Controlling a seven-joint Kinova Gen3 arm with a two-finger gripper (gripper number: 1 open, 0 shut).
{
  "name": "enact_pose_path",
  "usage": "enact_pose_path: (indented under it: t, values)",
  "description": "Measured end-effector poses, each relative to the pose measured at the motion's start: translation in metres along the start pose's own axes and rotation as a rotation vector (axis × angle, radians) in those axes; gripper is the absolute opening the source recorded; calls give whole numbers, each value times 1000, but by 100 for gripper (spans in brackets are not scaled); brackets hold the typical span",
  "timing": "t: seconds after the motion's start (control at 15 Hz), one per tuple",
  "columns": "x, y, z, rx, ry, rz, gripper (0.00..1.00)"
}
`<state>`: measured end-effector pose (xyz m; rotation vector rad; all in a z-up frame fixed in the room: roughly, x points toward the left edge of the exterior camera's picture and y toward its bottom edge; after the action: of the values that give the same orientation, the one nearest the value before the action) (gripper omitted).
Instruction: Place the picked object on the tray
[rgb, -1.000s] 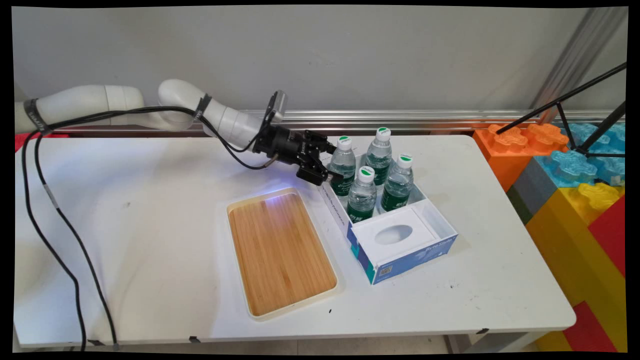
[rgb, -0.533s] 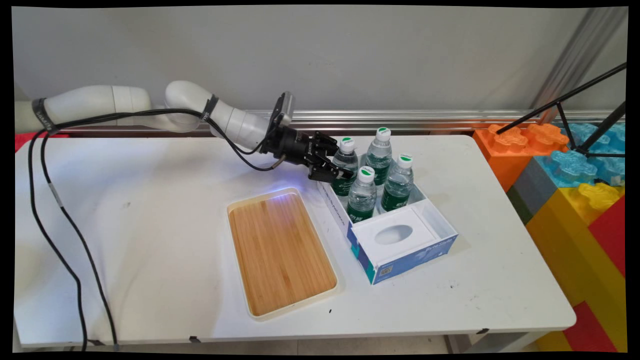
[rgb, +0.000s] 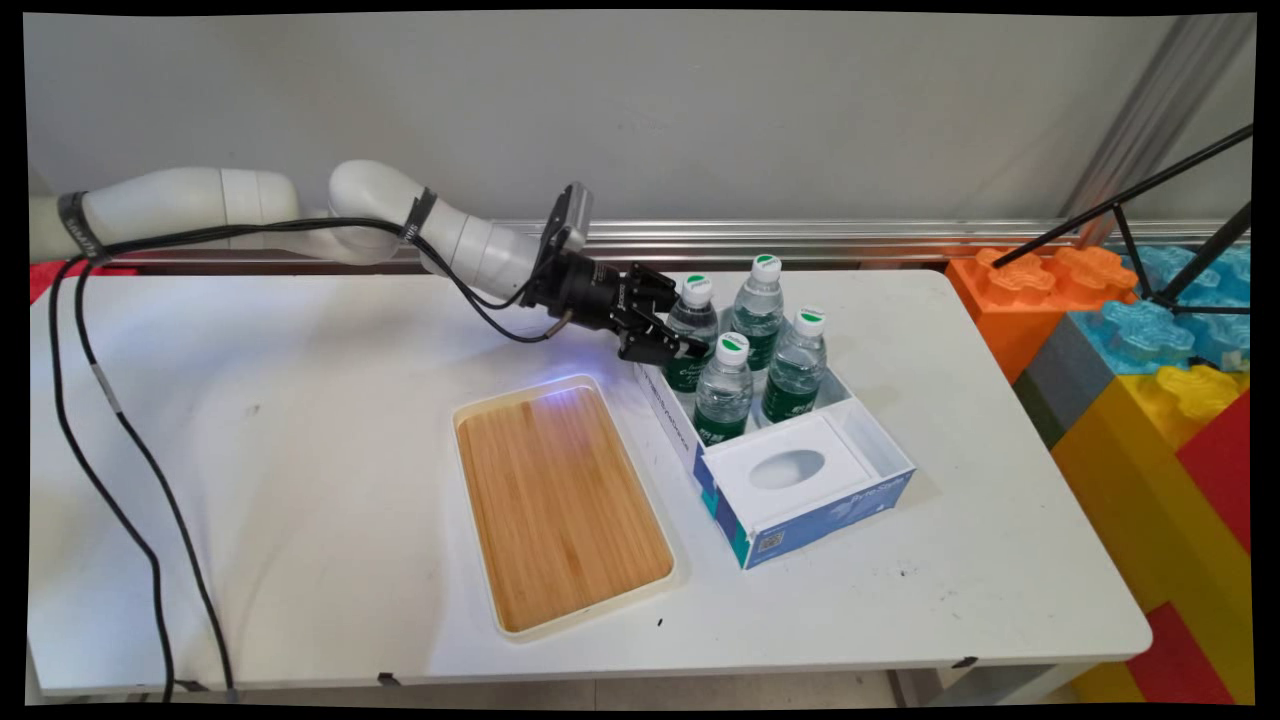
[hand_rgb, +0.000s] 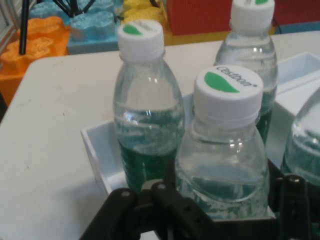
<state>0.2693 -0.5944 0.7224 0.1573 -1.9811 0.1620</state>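
My gripper (rgb: 684, 324) reaches in from the left to the white box (rgb: 800, 515) and is shut on the nearest water bottle (rgb: 690, 318), a clear one with a green label and a white cap. In the hand view this bottle (hand_rgb: 222, 150) stands upright between the two black fingers (hand_rgb: 169, 192), which lie against its sides low on the body. Three more such bottles stand in the box: one behind it (hand_rgb: 147, 115), one further right (hand_rgb: 248, 35) and one at the right edge (hand_rgb: 306, 145).
A wooden tray (rgb: 560, 500) with a cream rim lies left of the box. The box's near half holds a white insert with an oval hole (rgb: 787, 468). Big coloured toy blocks (rgb: 1140, 340) and a black tripod stand off the table's right end.
The gripper moved right, from beside the box to around the nearest bottle, over the first half second. Since then the arm has barely shifted.
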Motion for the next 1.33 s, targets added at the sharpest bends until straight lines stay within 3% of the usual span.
enact_pose_path:
  t: [0.4, 0.67, 0.73, 0.87, 1.13, 1.33]
  values:
    - [35, -1, -23, 19, 37, 2, 0]
    - [68, -3, -55, 43, 58, -16, 0]
    - [86, -1, -75, 55, 62, -40, 0]
    - [101, 12, -101, 80, 46, -86, 0]
    - [115, 40, -123, 117, 13, -151, 0]
    - [121, 75, -134, 143, -33, -203, 0]
